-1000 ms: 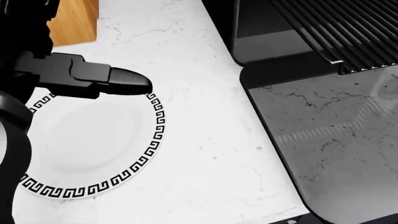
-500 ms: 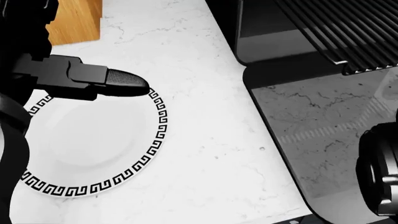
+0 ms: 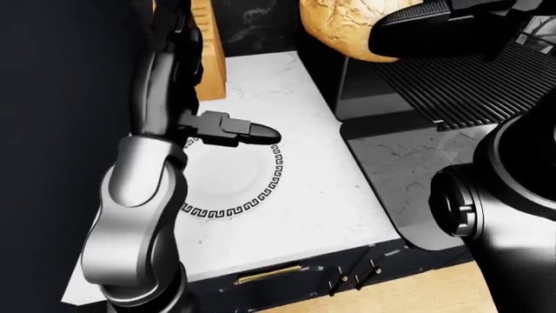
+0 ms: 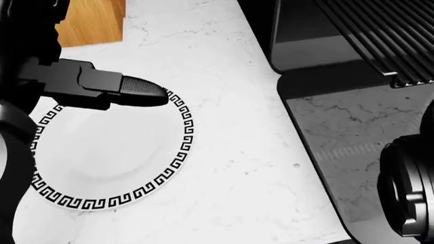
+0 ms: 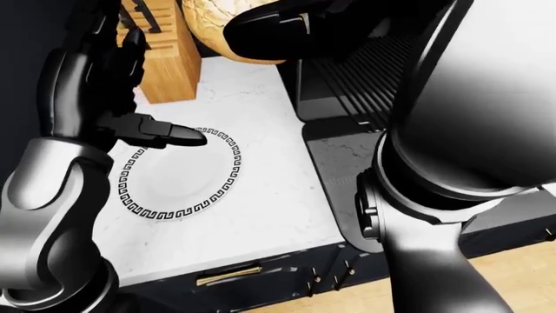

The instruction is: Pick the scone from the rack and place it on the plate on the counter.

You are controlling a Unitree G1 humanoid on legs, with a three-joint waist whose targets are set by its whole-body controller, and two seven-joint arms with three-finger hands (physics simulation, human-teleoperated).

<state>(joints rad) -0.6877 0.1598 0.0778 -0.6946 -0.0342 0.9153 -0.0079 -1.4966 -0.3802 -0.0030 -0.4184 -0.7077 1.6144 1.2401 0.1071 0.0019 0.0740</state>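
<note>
The golden scone (image 3: 343,29) is held in the air at the top of the eye views, left of the black ribbed rack (image 3: 469,85). My right hand (image 3: 395,29) is shut on it, dark fingers wrapped over its right side. The white plate (image 4: 102,152) with a black key-pattern rim lies on the marble counter (image 4: 230,127), below and left of the scone. My left hand (image 5: 143,98) is open above the plate's upper left rim, its thumb (image 4: 142,91) pointing right over the rim.
A wooden knife block (image 5: 161,59) stands on the counter above the plate. A dark glossy surface (image 4: 366,142) lies under the rack at the right. My right forearm (image 4: 407,188) fills the lower right. A drawer with a brass handle (image 3: 269,274) is below the counter edge.
The whole head view has shifted, so the plate and rack sit further right: the camera moved. My right arm has come into the lower right and grown larger. The left hand holds still.
</note>
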